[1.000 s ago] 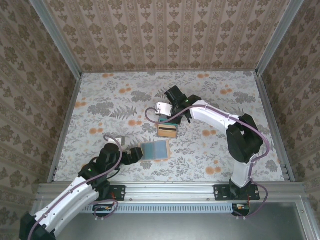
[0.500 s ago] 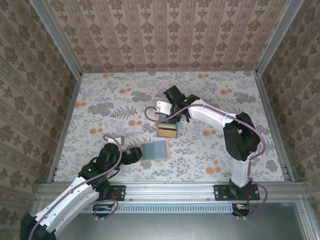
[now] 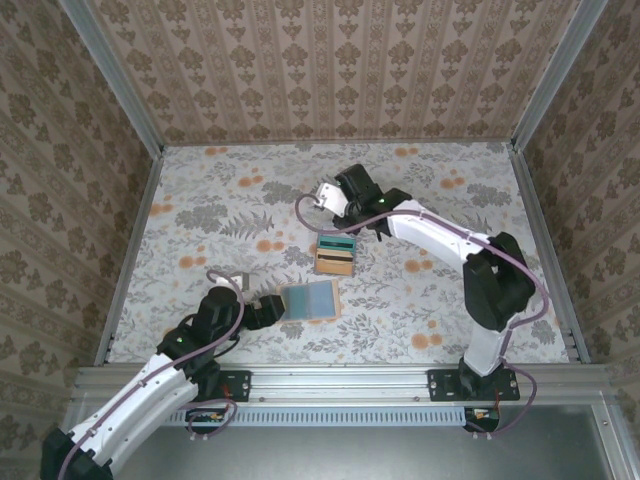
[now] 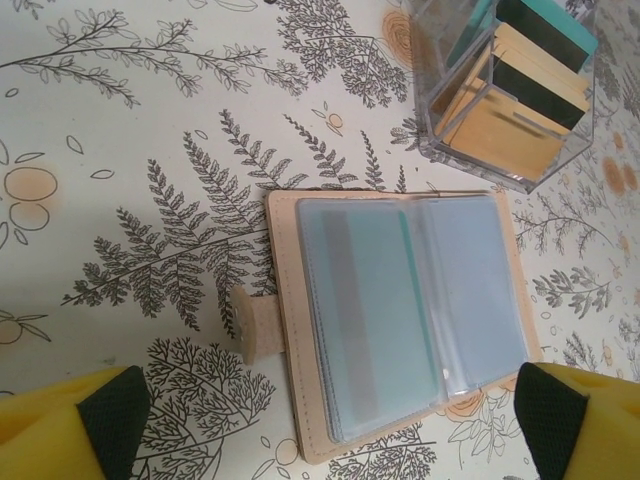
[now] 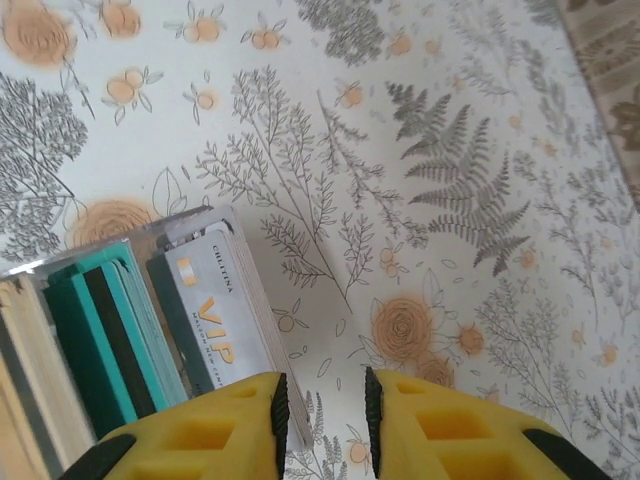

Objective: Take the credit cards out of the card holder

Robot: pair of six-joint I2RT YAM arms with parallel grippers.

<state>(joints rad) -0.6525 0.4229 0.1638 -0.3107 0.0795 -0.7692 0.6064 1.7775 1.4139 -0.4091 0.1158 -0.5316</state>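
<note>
The card holder [image 4: 400, 310] lies open on the flowered table, tan outside with clear sleeves; a teal credit card [image 4: 370, 300] with a grey stripe shows inside its left sleeve. From above, the holder [image 3: 310, 298] sits just right of my left gripper [image 3: 272, 308]. That left gripper [image 4: 330, 440] is open wide, its fingertips [image 4: 110, 420] low at either side of the holder's near edge. More credit cards, teal [image 5: 100, 340] and a silver VIP one [image 5: 205, 310], stand in a clear box [image 3: 335, 258]. My right gripper [image 5: 325, 410] is narrowly open, holding nothing, beside the box's far end.
The clear box [image 4: 510, 95] stands just beyond the holder. The holder's strap tab [image 4: 255, 325] sticks out to its left. Patterned walls [image 3: 330, 70] and metal rails [image 3: 135, 240] close in the table. Open tabletop lies beyond and to the right of the box.
My right gripper has parted its jaws and drawn back from over the clear box toward the far side. My left arm and the holder have stayed put.
</note>
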